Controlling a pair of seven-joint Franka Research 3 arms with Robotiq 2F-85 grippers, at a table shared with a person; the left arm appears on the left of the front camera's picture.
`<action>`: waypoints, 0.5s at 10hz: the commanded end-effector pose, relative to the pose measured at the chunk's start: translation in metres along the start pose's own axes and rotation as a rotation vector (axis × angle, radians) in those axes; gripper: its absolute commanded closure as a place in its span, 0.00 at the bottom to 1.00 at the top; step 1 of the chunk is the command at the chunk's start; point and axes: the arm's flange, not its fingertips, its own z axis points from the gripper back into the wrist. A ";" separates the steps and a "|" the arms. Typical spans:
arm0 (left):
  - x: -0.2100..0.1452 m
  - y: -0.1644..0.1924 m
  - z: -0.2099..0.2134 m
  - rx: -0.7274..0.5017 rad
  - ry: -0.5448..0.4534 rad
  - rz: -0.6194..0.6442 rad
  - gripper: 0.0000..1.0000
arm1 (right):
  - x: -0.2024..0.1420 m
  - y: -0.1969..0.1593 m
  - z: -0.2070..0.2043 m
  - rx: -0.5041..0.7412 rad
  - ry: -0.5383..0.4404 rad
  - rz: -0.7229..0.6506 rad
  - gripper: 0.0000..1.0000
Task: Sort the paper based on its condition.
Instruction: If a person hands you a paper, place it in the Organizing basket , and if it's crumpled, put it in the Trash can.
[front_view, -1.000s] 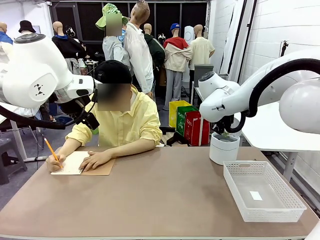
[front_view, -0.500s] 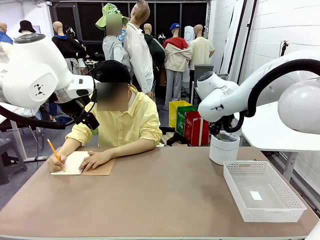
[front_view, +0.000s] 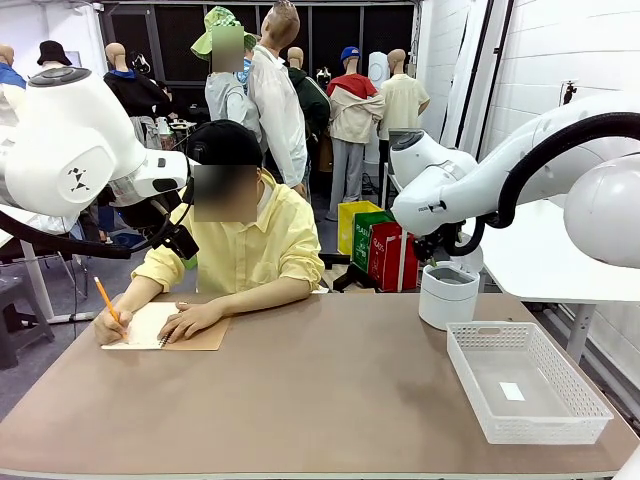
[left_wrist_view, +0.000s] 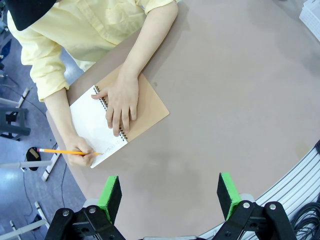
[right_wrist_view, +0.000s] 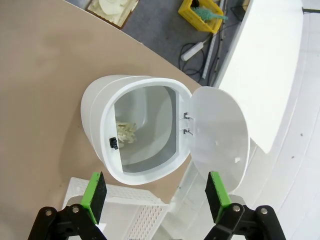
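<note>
The wall of the bin (right_wrist_view: 95, 122) half hides a pale crumpled wad (right_wrist_view: 125, 133). The bottom edge cuts off the basket (right_wrist_view: 150, 220). Writing on the notebook (left_wrist_view: 90, 117) is too small to read.

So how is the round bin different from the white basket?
The bin is tall and round with solid walls; the basket is low, rectangular and full of holes. The bin has a hinged lid, flipped open; the basket has none. The bin holds crumpled paper; the basket holds a tiny flat tag. Both are white.
</note>
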 end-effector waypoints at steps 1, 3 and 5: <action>0.000 0.001 0.001 0.000 -0.005 0.002 0.00 | 0.001 0.001 -0.002 0.001 -0.001 0.008 0.00; 0.000 0.001 0.001 0.000 -0.005 0.002 0.00 | 0.001 0.001 -0.002 0.001 -0.001 0.008 0.00; 0.000 0.001 0.001 0.000 -0.005 0.002 0.00 | 0.001 0.001 -0.002 0.001 -0.001 0.008 0.00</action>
